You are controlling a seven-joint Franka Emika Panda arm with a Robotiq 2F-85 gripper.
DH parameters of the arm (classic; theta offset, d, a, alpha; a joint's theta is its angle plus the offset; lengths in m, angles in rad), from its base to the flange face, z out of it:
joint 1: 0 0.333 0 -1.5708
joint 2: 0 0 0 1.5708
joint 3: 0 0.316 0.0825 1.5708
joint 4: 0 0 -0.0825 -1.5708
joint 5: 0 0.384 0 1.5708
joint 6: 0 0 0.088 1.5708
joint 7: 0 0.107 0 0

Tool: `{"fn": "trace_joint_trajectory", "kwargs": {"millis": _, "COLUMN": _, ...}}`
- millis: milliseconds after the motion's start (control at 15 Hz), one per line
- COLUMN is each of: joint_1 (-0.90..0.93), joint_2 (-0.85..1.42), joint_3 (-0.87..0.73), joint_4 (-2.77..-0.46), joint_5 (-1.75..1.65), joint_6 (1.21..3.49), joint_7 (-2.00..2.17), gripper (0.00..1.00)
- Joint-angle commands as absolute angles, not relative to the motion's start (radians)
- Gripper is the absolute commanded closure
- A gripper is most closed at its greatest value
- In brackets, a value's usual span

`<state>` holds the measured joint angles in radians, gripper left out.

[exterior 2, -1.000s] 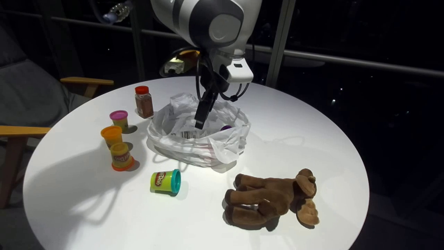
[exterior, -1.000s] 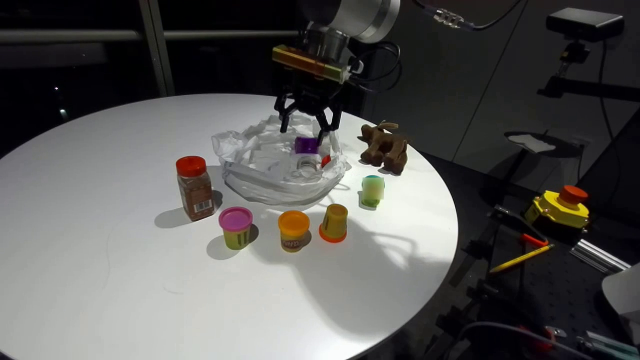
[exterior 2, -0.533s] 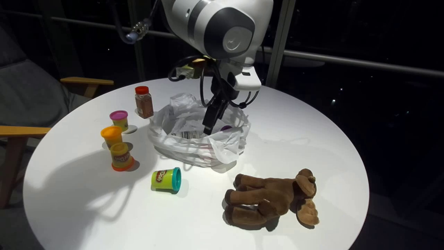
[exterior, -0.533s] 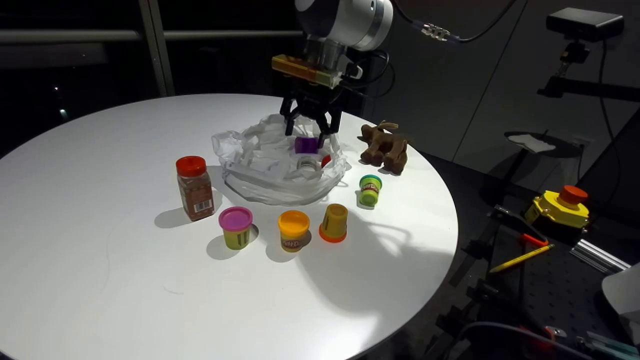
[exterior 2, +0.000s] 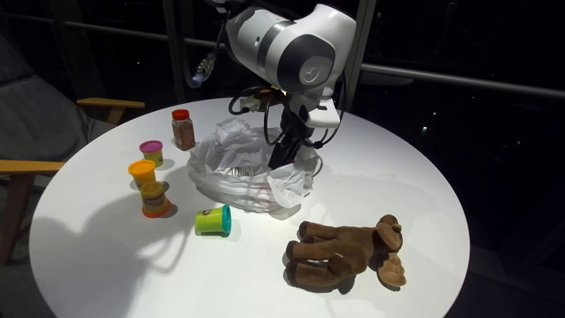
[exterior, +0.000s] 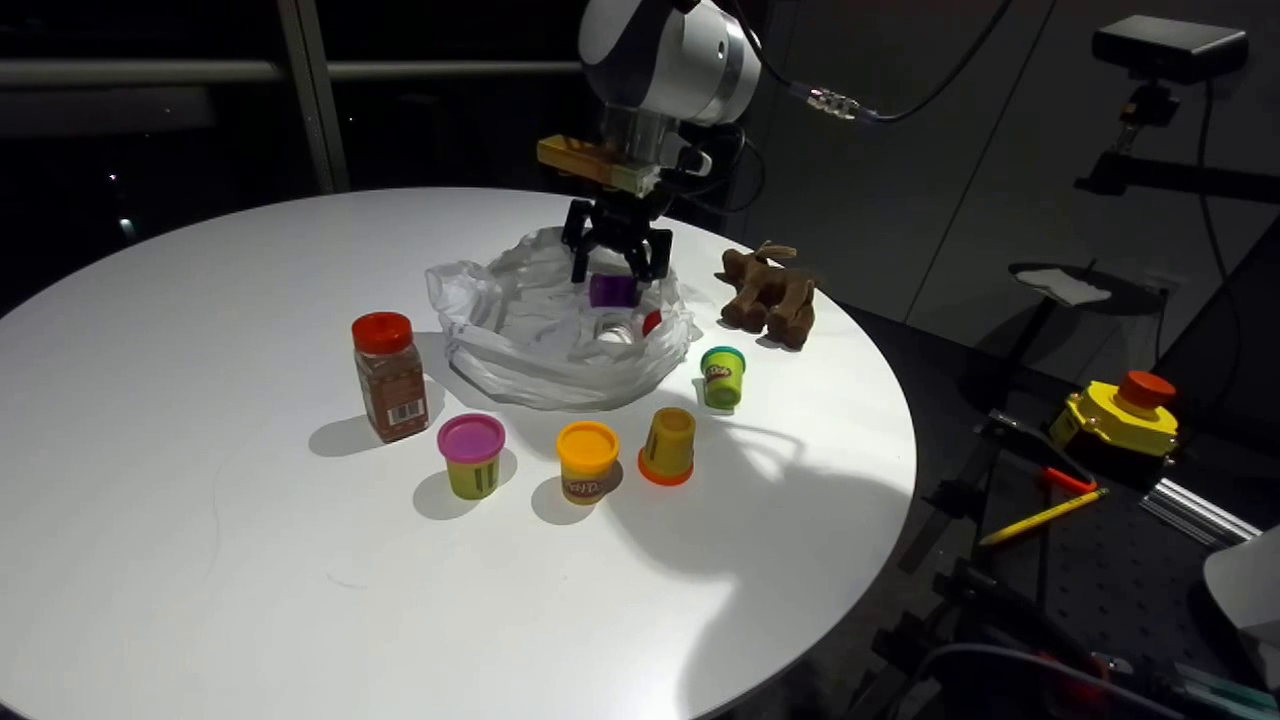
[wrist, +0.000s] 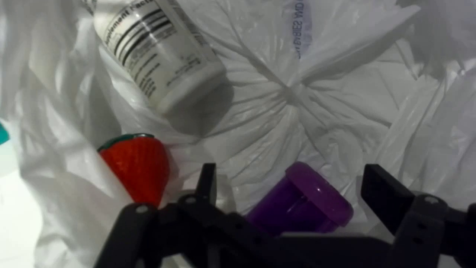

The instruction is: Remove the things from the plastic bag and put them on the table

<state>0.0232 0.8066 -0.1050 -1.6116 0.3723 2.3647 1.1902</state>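
The white plastic bag (exterior: 560,380) lies open on the round white table (exterior: 300,580); it also shows in an exterior view (exterior 2: 247,194). A purple tub (wrist: 297,204) with a purple lid lies on its side in the bag and shows in an exterior view (exterior: 612,290). A white bottle with a printed label (wrist: 160,56) and a red strawberry-like thing (wrist: 137,163) also lie in the bag. My gripper (wrist: 290,178) is open, down inside the bag, with its fingers on either side of the purple tub, apart from it. The gripper's lower part is partly hidden by the bag in an exterior view (exterior 2: 279,163).
Outside the bag stand a red-lidded jar (exterior: 390,385), a pink-lidded tub (exterior: 472,460), an orange-lidded tub (exterior: 587,462) and an upside-down tub (exterior: 667,447). A green tub (exterior 2: 213,220) lies on its side near the bag. A brown plush animal (exterior 2: 344,249) lies near the table edge.
My gripper has moved down into the bag around the purple tub and stayed open. The green tub has rolled a little toward the bag.
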Motion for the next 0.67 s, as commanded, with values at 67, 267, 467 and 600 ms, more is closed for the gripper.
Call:
{"fn": "trace_joint_trajectory", "kwargs": {"millis": 67, "joint_1": 0.023, "joint_2": 0.845, "joint_3": -0.125, "joint_4": -1.530, "joint_5": 0.333, "joint_6": 2.344, "joint_7": 1.268, "gripper": 0.00}}
{"fn": "trace_joint_trajectory", "kwargs": {"millis": 267, "joint_1": 0.023, "joint_2": 0.839, "joint_3": -0.139, "joint_4": -1.535, "joint_5": 0.317, "joint_6": 2.345, "joint_7": 1.304, "gripper": 0.00}}
{"fn": "trace_joint_trajectory", "kwargs": {"millis": 467, "joint_1": 0.020, "joint_2": 0.839, "joint_3": -0.142, "joint_4": -1.542, "joint_5": 0.307, "joint_6": 2.345, "joint_7": 1.325, "gripper": 0.26}}
{"fn": "trace_joint_trajectory", "kwargs": {"millis": 600, "joint_1": 0.013, "joint_2": 0.842, "joint_3": -0.132, "joint_4": -1.544, "joint_5": 0.316, "joint_6": 2.347, "joint_7": 1.326, "gripper": 0.44}}
